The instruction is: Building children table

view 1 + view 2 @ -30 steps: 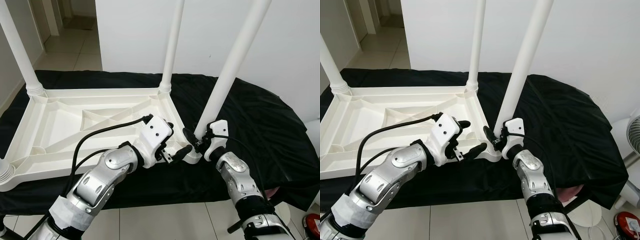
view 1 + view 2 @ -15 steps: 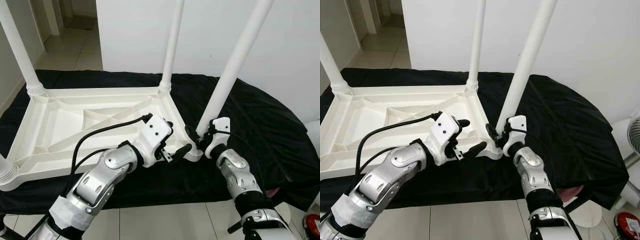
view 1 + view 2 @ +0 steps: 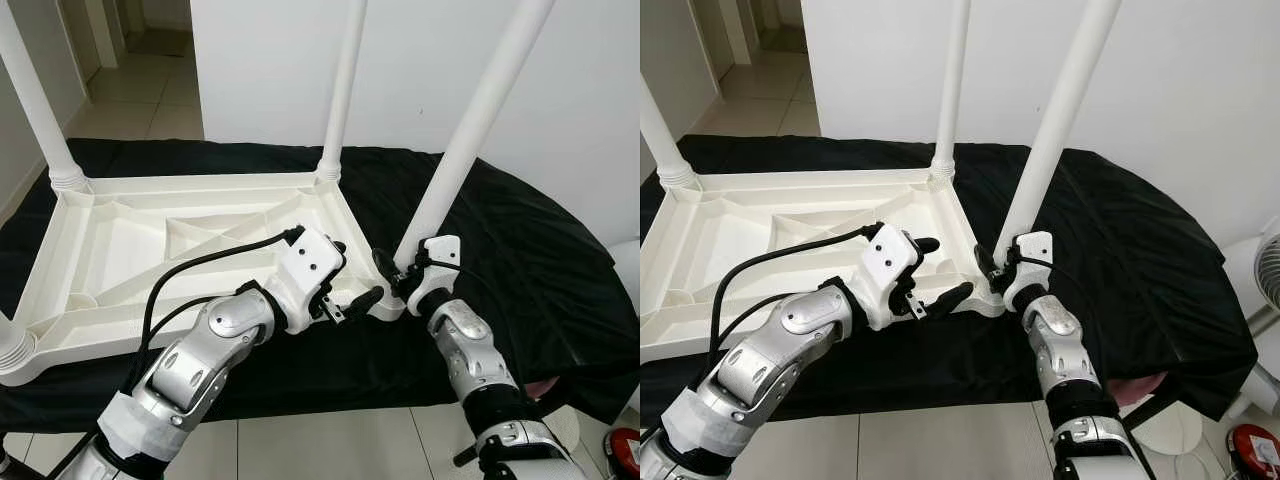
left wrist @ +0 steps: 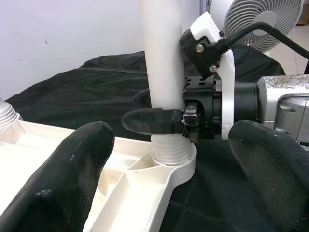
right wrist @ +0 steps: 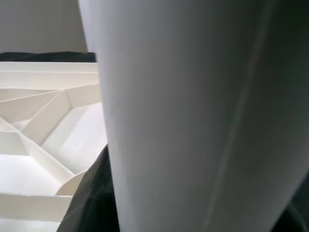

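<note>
Now four legs (image 3: 478, 120) on tabletop (image 3: 120, 250); right gripper (image 3: 393, 275) clamps one.

Probably a home: tiled floor (image 3: 150, 95), white walls (image 3: 270, 70), fan (image 4: 263, 19).

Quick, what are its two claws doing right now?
Left gripper: open, holding nothing, beside the tabletop corner.
Right gripper: closed around the base of the near table leg.

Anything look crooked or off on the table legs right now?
Yes: the near right leg held by the right hand leans away from the tabletop, while the far leg stands nearly upright. Left hand hovers open.
</note>
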Motion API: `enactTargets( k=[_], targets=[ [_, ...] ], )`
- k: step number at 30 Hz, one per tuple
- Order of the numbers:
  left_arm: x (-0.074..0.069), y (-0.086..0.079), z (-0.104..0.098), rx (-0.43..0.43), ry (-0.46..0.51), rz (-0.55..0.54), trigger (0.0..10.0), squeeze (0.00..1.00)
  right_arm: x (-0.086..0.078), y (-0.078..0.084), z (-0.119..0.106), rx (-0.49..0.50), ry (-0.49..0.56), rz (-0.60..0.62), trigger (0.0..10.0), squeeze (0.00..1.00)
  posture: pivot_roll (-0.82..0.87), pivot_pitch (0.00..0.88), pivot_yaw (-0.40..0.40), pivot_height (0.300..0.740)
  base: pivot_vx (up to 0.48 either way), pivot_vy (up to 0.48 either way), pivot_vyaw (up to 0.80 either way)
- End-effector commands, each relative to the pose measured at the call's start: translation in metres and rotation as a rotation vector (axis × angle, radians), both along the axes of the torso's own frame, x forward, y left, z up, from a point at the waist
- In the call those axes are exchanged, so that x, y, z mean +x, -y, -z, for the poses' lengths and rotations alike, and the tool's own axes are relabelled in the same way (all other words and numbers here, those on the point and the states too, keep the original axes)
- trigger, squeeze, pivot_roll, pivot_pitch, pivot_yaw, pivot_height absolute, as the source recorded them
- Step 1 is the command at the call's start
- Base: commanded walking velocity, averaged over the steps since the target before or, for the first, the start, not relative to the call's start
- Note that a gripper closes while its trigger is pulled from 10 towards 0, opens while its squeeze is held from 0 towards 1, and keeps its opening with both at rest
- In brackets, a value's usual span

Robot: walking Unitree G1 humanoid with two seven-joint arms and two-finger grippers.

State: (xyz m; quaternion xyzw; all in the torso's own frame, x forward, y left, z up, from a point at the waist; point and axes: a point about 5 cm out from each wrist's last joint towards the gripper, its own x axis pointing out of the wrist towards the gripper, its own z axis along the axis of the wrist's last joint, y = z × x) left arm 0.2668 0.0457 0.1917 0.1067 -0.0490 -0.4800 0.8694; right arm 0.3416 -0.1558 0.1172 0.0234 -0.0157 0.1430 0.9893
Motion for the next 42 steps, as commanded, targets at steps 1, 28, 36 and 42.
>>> enactTargets(
  k=[1, 28, 36, 42],
  targets=[
    [-0.003, 0.001, 0.001, 0.007, -0.007, 0.030, 10.0, 0.00, -0.009, 0.011, 0.032, -0.006, -0.156, 0.096, 10.0, 0.00, 0.02, 0.000, -0.076, 0.740, 0.000, 0.000, 0.00],
    [-0.003, 0.002, 0.000, 0.004, -0.007, 0.033, 10.0, 0.00, -0.009, -0.017, 0.021, -0.003, -0.153, 0.507, 10.0, 0.00, 0.02, 0.000, -0.076, 0.740, 0.000, 0.000, 0.00],
    [-0.003, 0.001, 0.000, 0.004, -0.007, 0.034, 10.0, 0.00, -0.023, -0.010, 0.023, 0.044, -0.159, 0.661, 10.0, 0.00, 0.01, 0.000, -0.071, 0.740, 0.000, 0.000, 0.00],
    [-0.002, 0.002, -0.001, 0.002, -0.008, 0.036, 10.0, 0.00, -0.032, 0.012, 0.020, 0.061, -0.139, 0.822, 10.0, 0.00, 0.01, 0.000, -0.067, 0.740, 0.000, 0.000, 0.00]
  ],
)
